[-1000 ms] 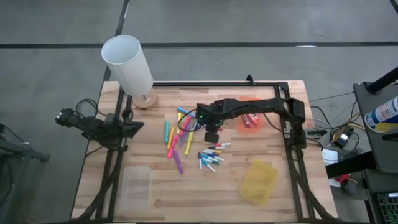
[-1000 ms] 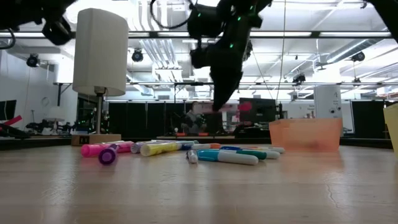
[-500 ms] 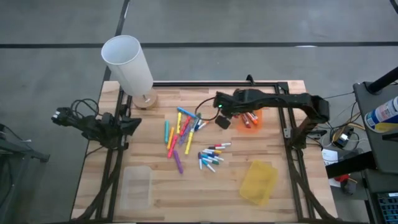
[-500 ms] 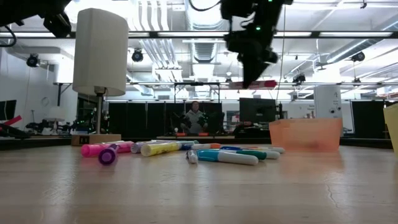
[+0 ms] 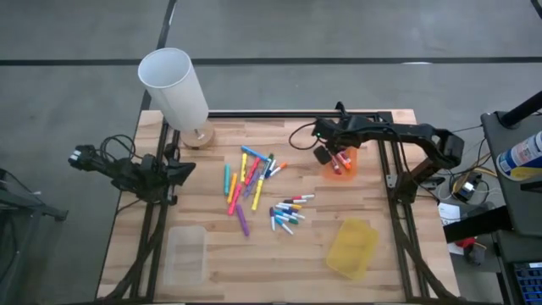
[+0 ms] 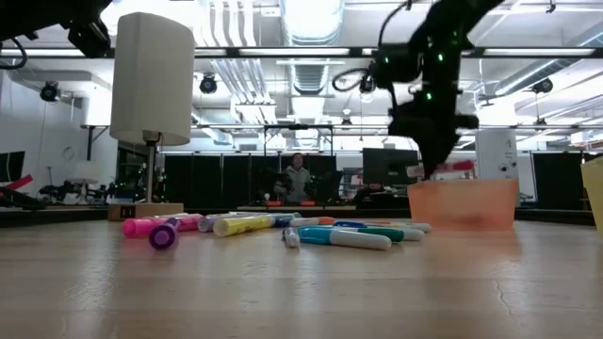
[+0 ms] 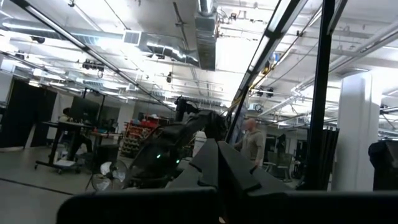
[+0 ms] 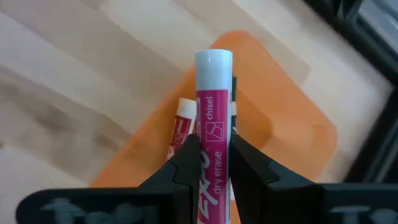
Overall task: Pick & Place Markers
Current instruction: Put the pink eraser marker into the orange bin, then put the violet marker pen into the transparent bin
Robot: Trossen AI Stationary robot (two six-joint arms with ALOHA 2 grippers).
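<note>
A pink marker (image 8: pixel 213 130) with a white end is held above an orange bin; red ones (image 5: pixel 340 163) lie inside, perhaps three. Other markers (image 5: pixel 254 182) lie scattered mid-table.

Wooden table (image 5: pixel 212 271): scattered markers (image 5: pixel 254 191) mid-top, lamp base (image 5: pixel 200 136), orange bin (image 5: pixel 340 163), yellow bin (image 5: pixel 352 246), clear bin (image 5: pixel 186 252).

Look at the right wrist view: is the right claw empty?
No: the right claw is shut on a pink marker, held above the orange bin.
</note>
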